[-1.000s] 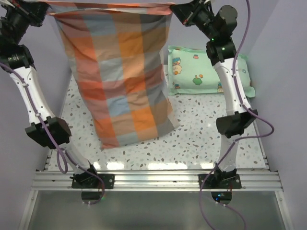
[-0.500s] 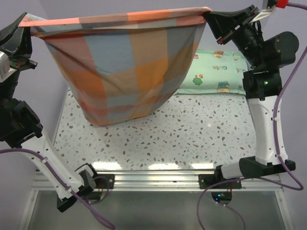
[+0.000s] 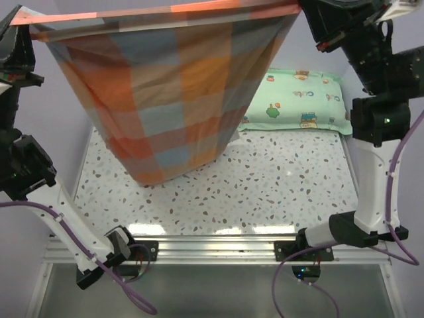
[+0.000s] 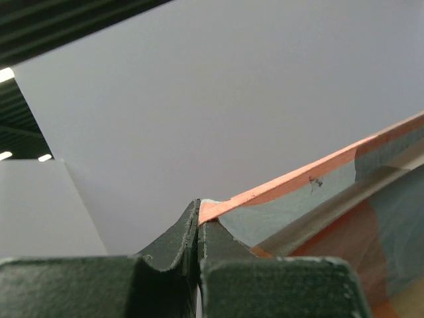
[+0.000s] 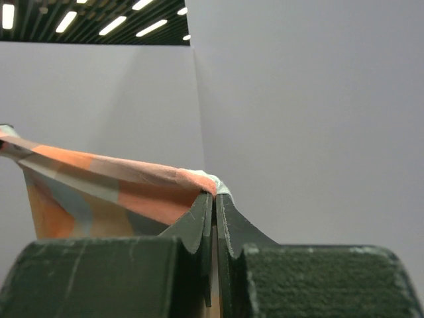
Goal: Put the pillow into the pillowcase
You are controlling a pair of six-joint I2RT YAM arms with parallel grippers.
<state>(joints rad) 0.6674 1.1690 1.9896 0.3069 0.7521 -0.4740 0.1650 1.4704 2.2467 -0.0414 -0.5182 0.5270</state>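
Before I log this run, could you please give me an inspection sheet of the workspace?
Surface: speckled white table.
Job's things: plaid pillowcase hangs stretched between both grippers; mint-green cartoon pillow at the far right.
Clutter: none seen.
Grippers: left gripper and right gripper each shut on a top corner of the pillowcase.
Cables: purple cables run along both arms.
Surroundings: lilac walls; metal rail at the near edge.

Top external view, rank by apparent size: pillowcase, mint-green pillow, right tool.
1. pillowcase, by far.
2. mint-green pillow, partly hidden behind it.
3. right tool, though it is raised nearer the camera, so it looks enlarged.
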